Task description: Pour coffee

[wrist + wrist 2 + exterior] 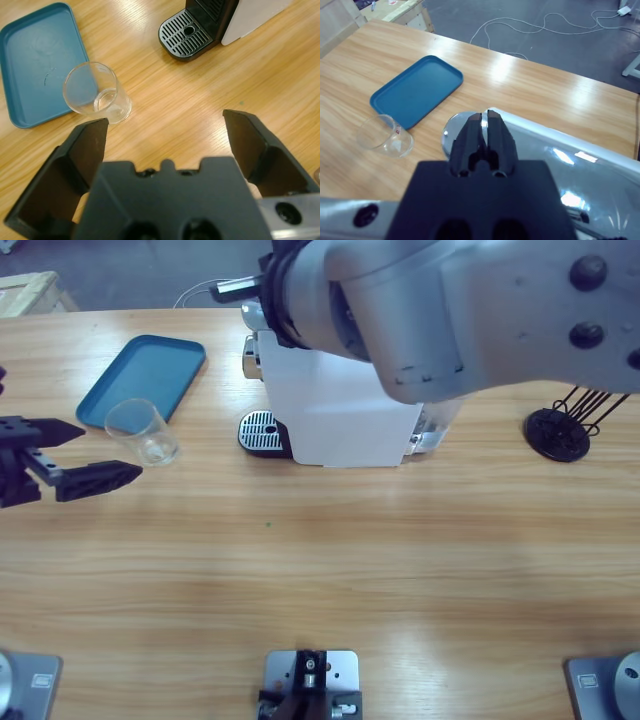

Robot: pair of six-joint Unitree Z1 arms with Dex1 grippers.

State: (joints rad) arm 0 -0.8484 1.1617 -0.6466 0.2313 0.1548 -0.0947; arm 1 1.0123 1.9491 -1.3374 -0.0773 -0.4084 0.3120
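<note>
Clear glass tumbler [143,431] empty, no coffee visible, at nine o'clock of coffee machine [340,410]. Left end effector [165,132] spread wide; right end effector [484,131] clenched over machine top. We fear off-centre grasp tipping tumbler against tray [140,378].

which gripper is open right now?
The left gripper: its fingers are spread wide near the glass tumbler. The right gripper is shut above the coffee machine.
</note>
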